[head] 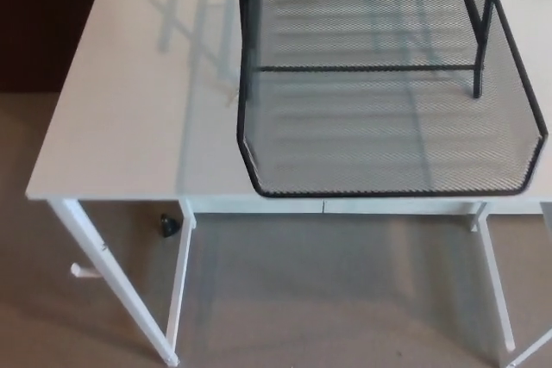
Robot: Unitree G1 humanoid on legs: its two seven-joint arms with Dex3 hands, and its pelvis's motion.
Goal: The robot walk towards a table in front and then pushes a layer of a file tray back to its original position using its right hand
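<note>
I am looking down on one white table (121, 118) and neither of my hands is showing in the picture, so I cannot tell how far either is open or whether either is holding anything. One black mesh file tray (388, 84) is sitting on the tabletop, filling the view from 12 o'clock round to 3 o'clock. Its bottom layer (379, 157) is sticking out toward me, its front rim lying right along the near table edge at about 5 o'clock, and the rim's right corner is just inside the right side of the picture. Three black uprights of the frame are showing: one thick post (247, 32) at the left side of the tray near 12 o'clock and two thin ones (481, 36) at 2 o'clock, with one crossbar (366, 67) running between them over the mesh. I cannot count the upper layers, as the top of the stack is cut off. Under the table, two white legs (112, 277) are standing at 7 o'clock and one more (496, 286) at 5 o'clock, all on beige carpet (328, 299). One small black object (169, 226) is lying on the carpet at 7 o'clock, just beside the inner left leg, and one short white piece (84, 271) is lying at 8 o'clock.
</note>
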